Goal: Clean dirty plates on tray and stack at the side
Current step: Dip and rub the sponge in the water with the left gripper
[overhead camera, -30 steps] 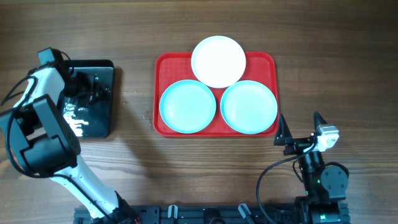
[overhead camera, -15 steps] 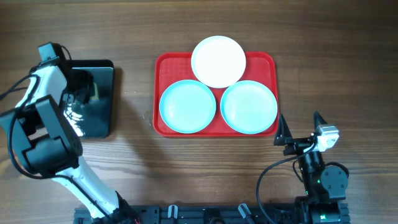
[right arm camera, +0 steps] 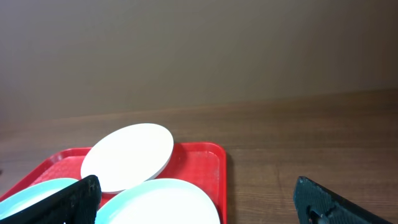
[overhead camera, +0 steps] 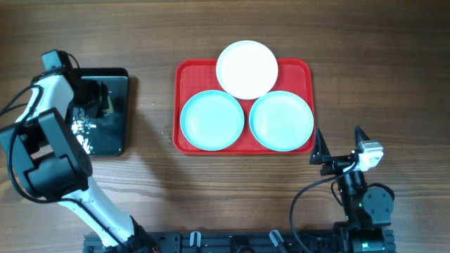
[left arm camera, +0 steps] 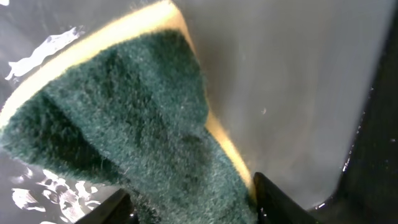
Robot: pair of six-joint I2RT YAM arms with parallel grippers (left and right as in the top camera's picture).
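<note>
Pale aqua and white, the three plates sit on the red tray (overhead camera: 188,74) in the middle of the bench (overhead camera: 211,197). The two aqua plates, one on the left (overhead camera: 211,120) and one on the right (overhead camera: 281,121), lie side by side along the near edge. The white plate (overhead camera: 246,69) lies behind them, overlapping both and riding over the tray's far rim. All three look smooth and glossy, and from overhead no soil shows on them. None has been lifted or stacked, so the cleaning is not yet begun.

Well apart to the left is a black tray (overhead camera: 112,133), which glints as if it holds water. The left gripper (overhead camera: 95,102) hangs over it, clamped on a green cloth with a yellow edge. It is probably being wetted here before it goes to the plates.

The right gripper (overhead camera: 337,149) rests near the tray's near right corner, fingers apart and holding nothing. It faces the plates, likely parked out of the way until a plate needs steadying or carrying aside.
</note>
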